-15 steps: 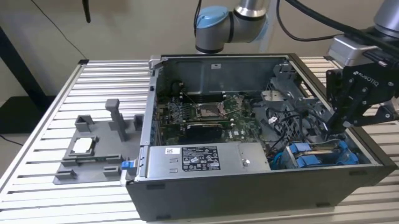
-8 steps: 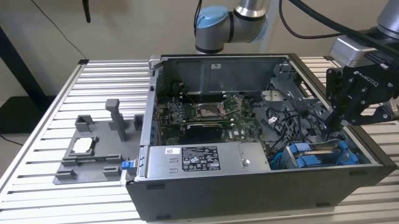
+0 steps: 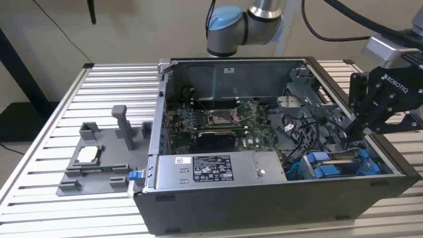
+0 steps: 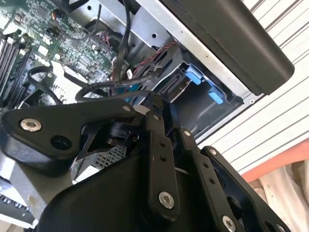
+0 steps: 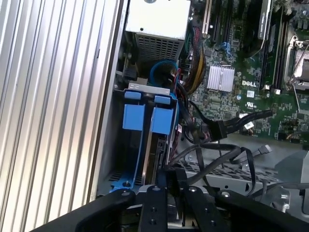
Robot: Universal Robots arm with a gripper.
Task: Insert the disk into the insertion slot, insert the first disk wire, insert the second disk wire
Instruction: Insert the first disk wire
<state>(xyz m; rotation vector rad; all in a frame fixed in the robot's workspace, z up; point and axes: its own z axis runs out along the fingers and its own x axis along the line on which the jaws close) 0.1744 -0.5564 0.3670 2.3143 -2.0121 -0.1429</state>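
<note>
Hovering above the insertion slot (image 3: 296,171), disk (image 3: 334,163) already seated, the pincer (image 3: 352,133) appears closed, contents undetermined. Risk: loose black cables (image 3: 310,130) beside it could snag.

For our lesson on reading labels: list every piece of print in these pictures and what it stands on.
Power-supply box, white label: print too small to read.
Gripper, on its body: white maker's lettering, left unquoted.
Motherboard: white maker's mark and tiny codes, left unquoted.
</note>
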